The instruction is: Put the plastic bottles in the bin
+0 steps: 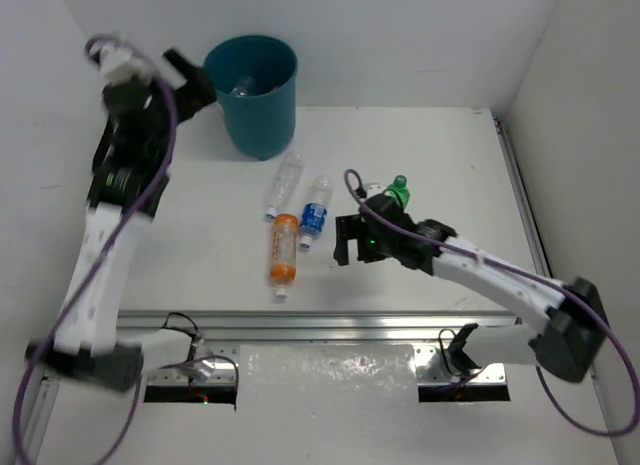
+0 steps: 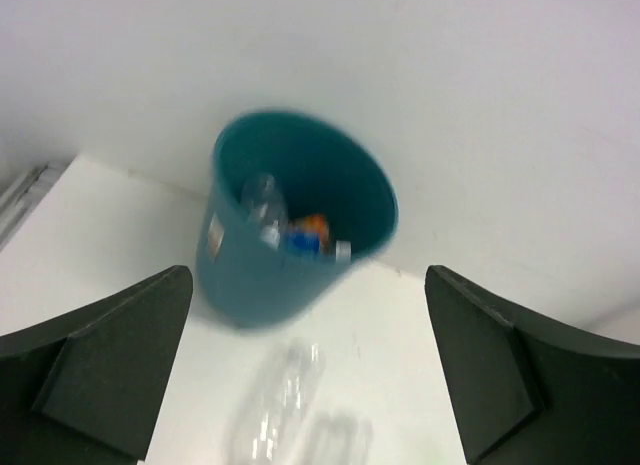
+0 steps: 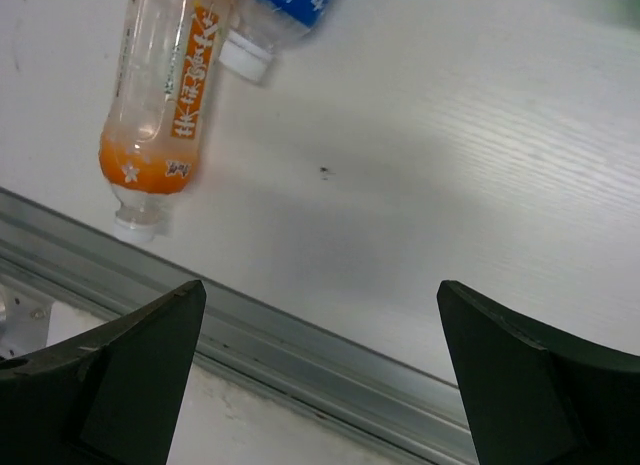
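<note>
Both pairs of fingers stand wide apart, holding nothing. The left gripper [image 2: 308, 315] hovers beside the teal bin [image 1: 262, 125], which holds several bottles [image 2: 290, 225]. The right gripper [image 3: 320, 305] hangs near the orange-labelled bottle [image 1: 283, 251]. A clear bottle [image 1: 287, 177], a blue-labelled bottle [image 1: 316, 213] and a green bottle [image 1: 400, 194] are on the table [image 1: 450, 155].

Bright, even overhead light on the white table [image 1: 460, 155]; shadows are soft and faint. Left wrist view: the bin [image 2: 250, 275] and a clear bottle [image 2: 280, 395] are smeared by motion blur. Right wrist view: the orange-labelled bottle [image 3: 165, 95] is sharp, beside a diffuse grey shadow.
</note>
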Robot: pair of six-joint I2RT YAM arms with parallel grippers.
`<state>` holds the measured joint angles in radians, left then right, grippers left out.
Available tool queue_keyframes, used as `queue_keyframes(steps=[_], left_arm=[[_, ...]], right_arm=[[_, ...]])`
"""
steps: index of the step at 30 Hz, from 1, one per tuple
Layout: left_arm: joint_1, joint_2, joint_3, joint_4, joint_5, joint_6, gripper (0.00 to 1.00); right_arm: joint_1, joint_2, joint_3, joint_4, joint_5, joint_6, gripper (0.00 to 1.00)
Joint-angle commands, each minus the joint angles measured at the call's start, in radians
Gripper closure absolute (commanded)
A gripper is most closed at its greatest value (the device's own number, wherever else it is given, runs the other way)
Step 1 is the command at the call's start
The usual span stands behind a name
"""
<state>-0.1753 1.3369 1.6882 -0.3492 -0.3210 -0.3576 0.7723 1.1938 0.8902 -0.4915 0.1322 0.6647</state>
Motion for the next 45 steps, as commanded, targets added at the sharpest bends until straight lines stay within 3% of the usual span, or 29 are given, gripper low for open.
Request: queue_keyframes(steps=[1, 6, 15, 20, 27, 32, 38, 45], left_arm=[[-0.006, -0.313, -0.354, -0.025, 0.078, -0.105, 0.00], [-0.007, -0.556, -0.637, -0.080, 0.108, -0.074, 0.00], [-0.006, -0.633, -0.765, -0.122, 0.024, -0.011, 0.00], [-0.006, -0.639, -0.800, -0.102, 0.034, -0.003, 0.00], [-0.004, -0.648, -0.811, -0.096, 0.045, 0.006, 0.00], [-0.004, -0.656, -0.818, -0.091, 0.053, 0.009, 0.00], [-0.004, -0.656, -0.818, -0.089, 0.059, 0.011, 0.00], [-0.004, -0.650, -0.808, -0.077, 0.114, 0.006, 0.01]], right_arm=[[0.093, 0.201, 0.145, 0.094, 0.096, 0.179, 0.01], [0.194, 0.452, 0.321, 0.070, 0.197, 0.259, 0.01], [0.286, 0.817, 0.663, -0.088, 0.271, 0.343, 0.01], [0.300, 0.908, 0.705, -0.111, 0.287, 0.384, 0.06], [0.320, 0.920, 0.652, -0.084, 0.337, 0.441, 0.20], [0.340, 0.900, 0.630, -0.068, 0.374, 0.472, 0.40], [0.355, 0.833, 0.555, -0.024, 0.397, 0.478, 0.53], [0.409, 0.692, 0.512, -0.015, 0.434, 0.428, 0.55]])
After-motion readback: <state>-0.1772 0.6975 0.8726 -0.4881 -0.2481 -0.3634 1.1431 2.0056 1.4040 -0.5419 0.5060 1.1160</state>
